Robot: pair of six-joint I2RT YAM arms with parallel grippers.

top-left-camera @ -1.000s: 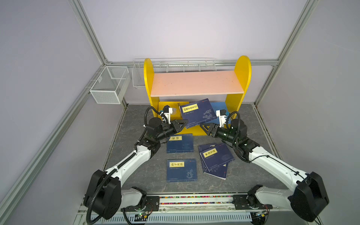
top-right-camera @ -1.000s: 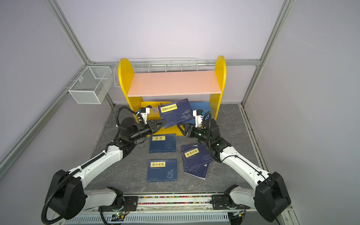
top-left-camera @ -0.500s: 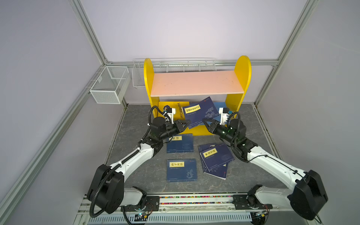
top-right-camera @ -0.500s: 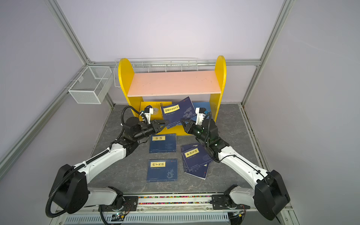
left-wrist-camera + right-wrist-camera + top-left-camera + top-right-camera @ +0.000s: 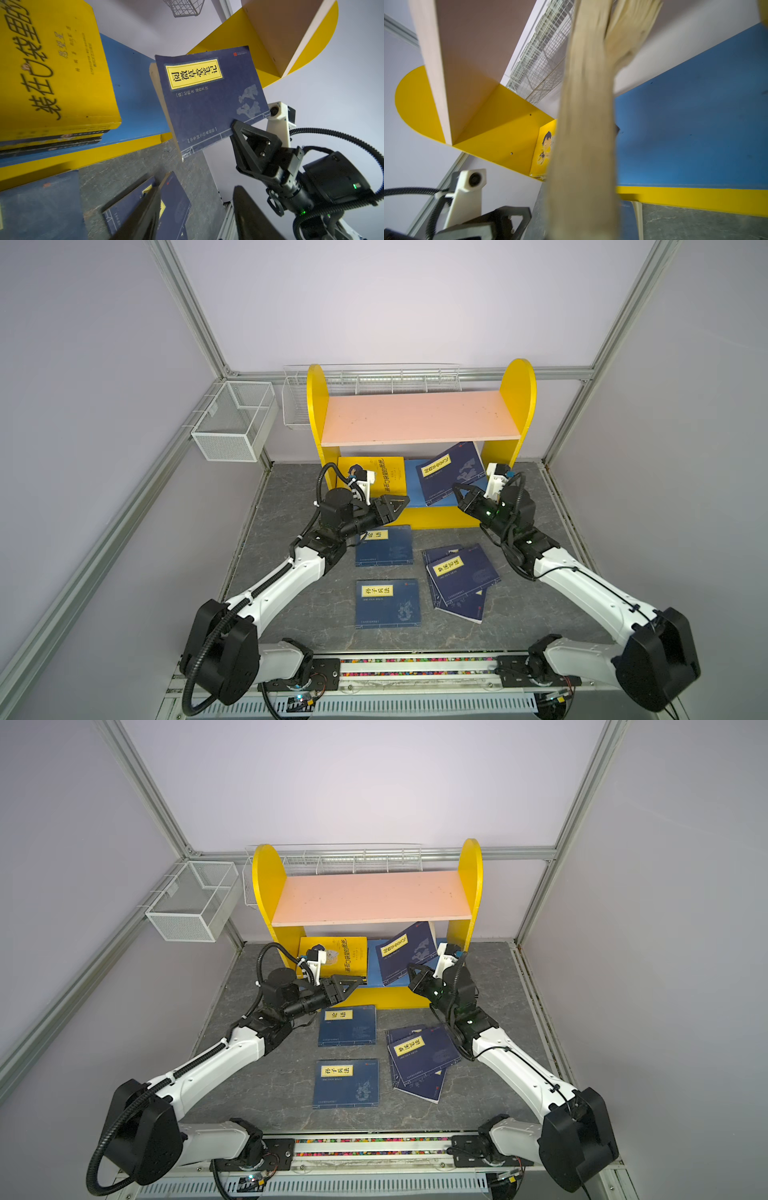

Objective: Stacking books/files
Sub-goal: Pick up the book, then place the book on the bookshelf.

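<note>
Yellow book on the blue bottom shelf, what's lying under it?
Under the yellow book, the left wrist view shows edges of at least two dark books stacked on the blue shelf. Their covers are hidden.

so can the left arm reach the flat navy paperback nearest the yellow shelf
Probably yes: the left gripper hangs empty, jaws apart, close by that flat navy paperback, and nothing lies on it. The right gripper, shut on a tilted navy book, stands apart.
</note>
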